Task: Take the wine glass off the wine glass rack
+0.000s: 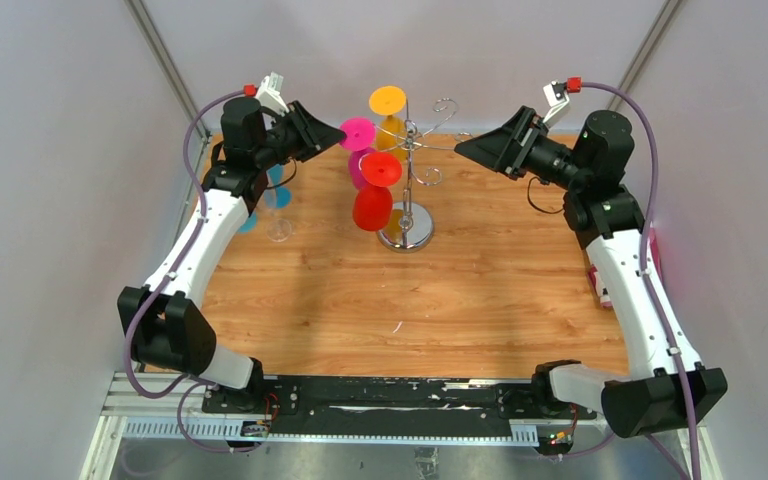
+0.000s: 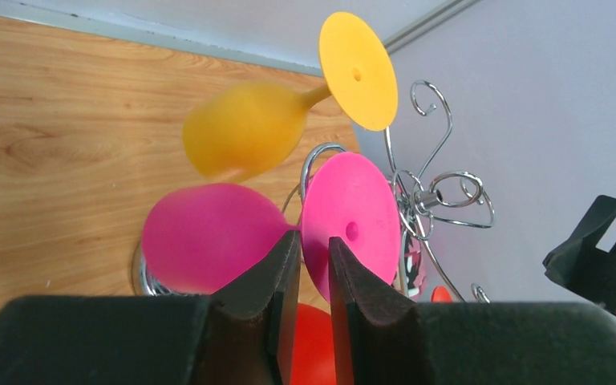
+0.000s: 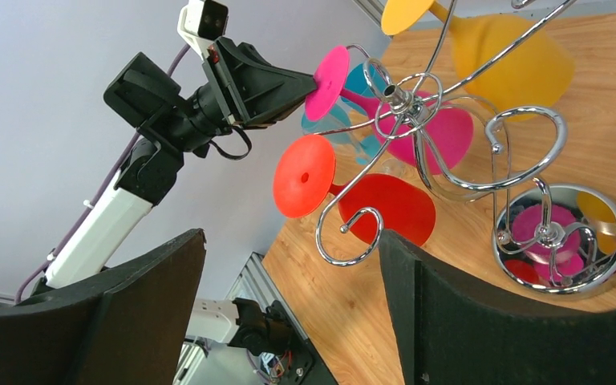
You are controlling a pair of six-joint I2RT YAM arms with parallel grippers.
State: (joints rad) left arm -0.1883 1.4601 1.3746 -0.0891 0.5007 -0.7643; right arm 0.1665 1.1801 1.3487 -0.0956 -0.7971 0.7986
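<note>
Magenta plastic wine glass (image 2: 353, 212) hangs tilted on chrome wire rack (image 2: 441, 192), foot disc up at L gripper (image 2: 313, 245) tips, bowl slanting down & away twd wood-grain tabletop (image 1: 460, 300). L fingers (image 2: 282, 277) closing on foot rim. R gripper (image 3: 289, 241) spread wide, rack ahead, apart. Pale grey walls (image 1: 60, 150) behind

Pink wine glass (image 2: 208, 237), orange-yellow wine glass (image 2: 245, 128), red wine glass (image 1: 372, 208); wine glass rack (image 1: 418, 238) shiny chrome; table (image 1: 480, 300) light-brown wood grain.

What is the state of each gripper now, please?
Left gripper: closing on the foot of the pink wine glass.
Right gripper: open, holding nothing.
</note>
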